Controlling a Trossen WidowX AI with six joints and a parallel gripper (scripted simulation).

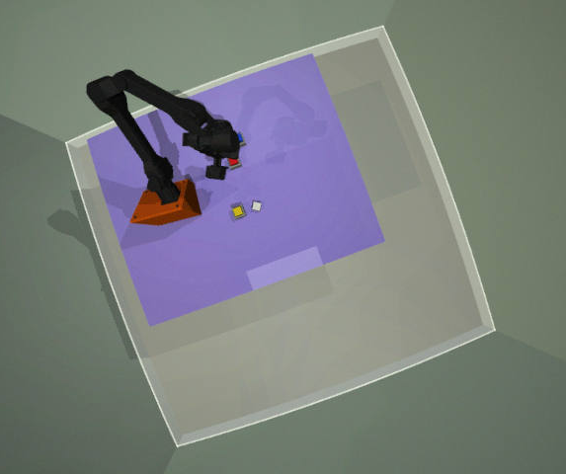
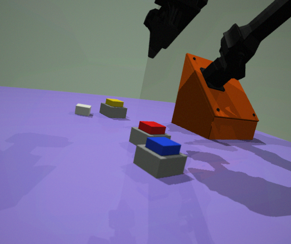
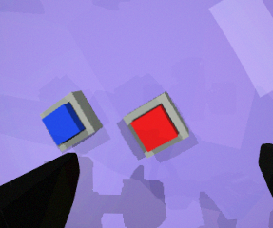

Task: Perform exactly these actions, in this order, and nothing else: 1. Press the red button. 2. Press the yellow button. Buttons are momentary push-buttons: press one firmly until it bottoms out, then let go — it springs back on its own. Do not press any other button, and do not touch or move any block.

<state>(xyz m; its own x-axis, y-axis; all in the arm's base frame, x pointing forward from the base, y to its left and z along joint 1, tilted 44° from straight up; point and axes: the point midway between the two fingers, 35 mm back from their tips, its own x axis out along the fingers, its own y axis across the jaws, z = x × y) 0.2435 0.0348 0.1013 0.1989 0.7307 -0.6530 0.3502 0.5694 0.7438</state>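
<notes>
Purple mat (image 1: pixel 283 245) carries blue button (image 2: pixel 162 145) beside red button (image 2: pixel 152 127).

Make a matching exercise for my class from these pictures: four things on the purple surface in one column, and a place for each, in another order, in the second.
Things:
1. red button
2. blue button
3. yellow button
4. end effector

Places:
A. right beside the small white block
B. raised above the buttons, open, touching nothing
C. between the blue and yellow buttons in the row
D. nearest the exterior camera, at the row's end

Pairs: 1-C, 2-D, 3-A, 4-B
</notes>
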